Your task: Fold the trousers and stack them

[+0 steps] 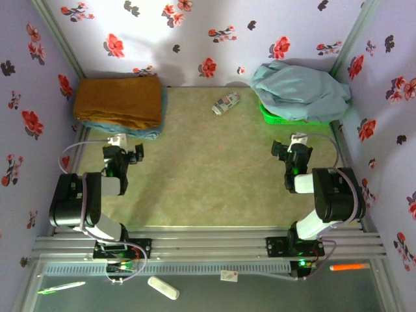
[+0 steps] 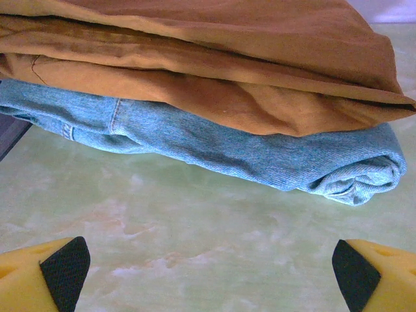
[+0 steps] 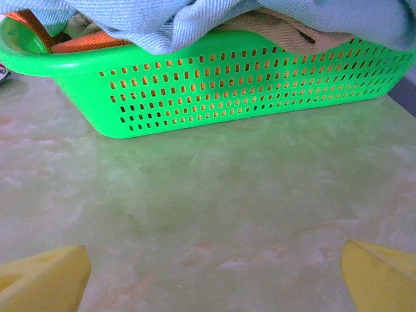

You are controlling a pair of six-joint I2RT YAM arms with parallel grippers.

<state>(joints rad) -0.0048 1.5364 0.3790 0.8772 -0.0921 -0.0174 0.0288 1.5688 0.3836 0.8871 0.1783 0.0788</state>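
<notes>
— Grippers first, since they sit nearest: how do the jaws stand?

— Both spread wide. The left gripper [image 2: 208, 270] shows its yellow fingers [image 2: 19, 276], tipped with black pads, at the two bottom corners of its wrist view. Nothing lies between them but bare table [image 1: 201, 169]. The right gripper [image 3: 214, 273] is the same: fingertips far apart, holding nothing, over the marbled pale green top.

— What lies just beyond the left one?

— A folded stack in the far left corner. A mustard-brown cloth [image 1: 117, 101] lies on top of folded blue denim [image 2: 227, 146], and the denim's rolled edge sticks out beneath it on the near side. The gripper points at the stack, near it but not touching.

— And beyond the right one?

— A green perforated basket [image 3: 227, 84] at the far right, resting on the table and clear of the fingertips.

— Where are the trousers?

— The trousers [image 1: 299, 88], pale aqua-blue, are heaped in a crumpled, unfolded mound on top of the basket. They spill over its rim and cover most of it. In the right wrist view a beige-tan garment [image 3: 286, 29] and some orange fabric [image 3: 84, 44] peek out beneath them.

— Anything in between?

— A small crumpled packet [image 1: 225, 103] lies on the table near the back wall, between stack and basket, touching neither.
</notes>
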